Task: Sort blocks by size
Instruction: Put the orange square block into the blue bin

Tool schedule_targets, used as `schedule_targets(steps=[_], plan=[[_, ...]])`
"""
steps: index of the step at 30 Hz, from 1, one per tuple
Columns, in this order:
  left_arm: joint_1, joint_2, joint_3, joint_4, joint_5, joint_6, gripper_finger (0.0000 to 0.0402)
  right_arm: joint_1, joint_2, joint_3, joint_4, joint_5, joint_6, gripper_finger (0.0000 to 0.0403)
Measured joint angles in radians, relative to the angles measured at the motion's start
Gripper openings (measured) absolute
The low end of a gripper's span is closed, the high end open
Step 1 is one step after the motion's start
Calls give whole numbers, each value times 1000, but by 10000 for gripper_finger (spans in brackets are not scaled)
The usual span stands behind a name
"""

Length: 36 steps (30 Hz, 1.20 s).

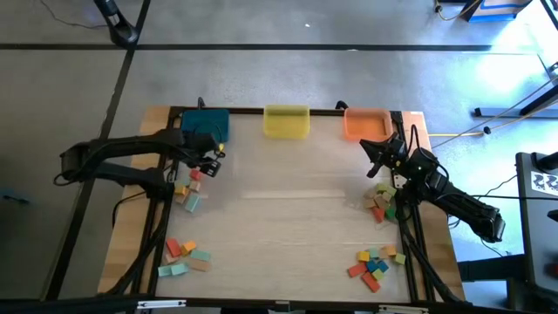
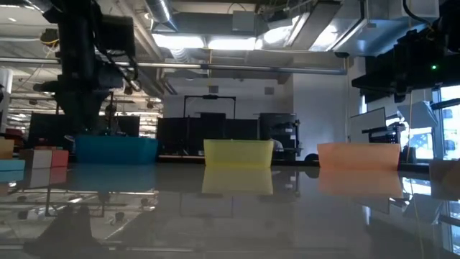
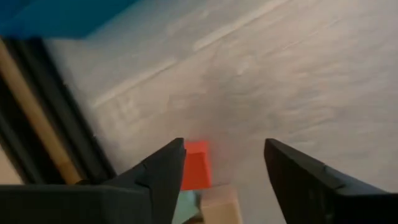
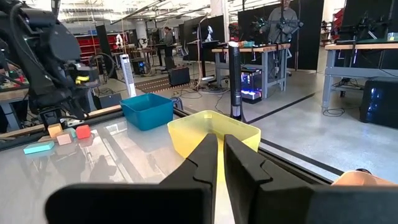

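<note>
Small blocks lie in four clusters on the table: one at the left (image 1: 188,190), one at the near left (image 1: 185,257), one at the right (image 1: 382,202) and one at the near right (image 1: 375,263). My left gripper (image 1: 209,162) hangs open, pointing steeply down, just beyond the left cluster and in front of the blue bin (image 1: 206,124). In the left wrist view a red block (image 3: 196,163), a tan block (image 3: 219,205) and a teal block (image 3: 185,208) lie on the table below its fingers (image 3: 168,174); nothing is between them. My right gripper (image 4: 220,140) is shut and level, beside the orange bin (image 1: 366,124).
Blue, yellow (image 1: 287,121) and orange bins stand in a row along the far edge. A dark frame runs around the table (image 1: 288,218), whose middle is a pale, whitish-grey surface. The right arm reaches over the right cluster.
</note>
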State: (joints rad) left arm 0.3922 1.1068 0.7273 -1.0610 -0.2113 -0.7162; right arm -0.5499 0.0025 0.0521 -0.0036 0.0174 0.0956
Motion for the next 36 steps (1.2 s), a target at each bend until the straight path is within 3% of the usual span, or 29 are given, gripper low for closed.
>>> schedule_targets(steps=[19, 26, 36], plan=[[23, 249, -2, -54, 10, -40, 228, 0, 0, 0, 1, -2, 0, 30], [23, 281, -4, -48, 54, -36, 228, 0, 0, 0, 1, -2, 0, 30], [57, 280, -141, 47, 120, -16, 227, 0, 0, 0, 3, -2, -1, 30]])
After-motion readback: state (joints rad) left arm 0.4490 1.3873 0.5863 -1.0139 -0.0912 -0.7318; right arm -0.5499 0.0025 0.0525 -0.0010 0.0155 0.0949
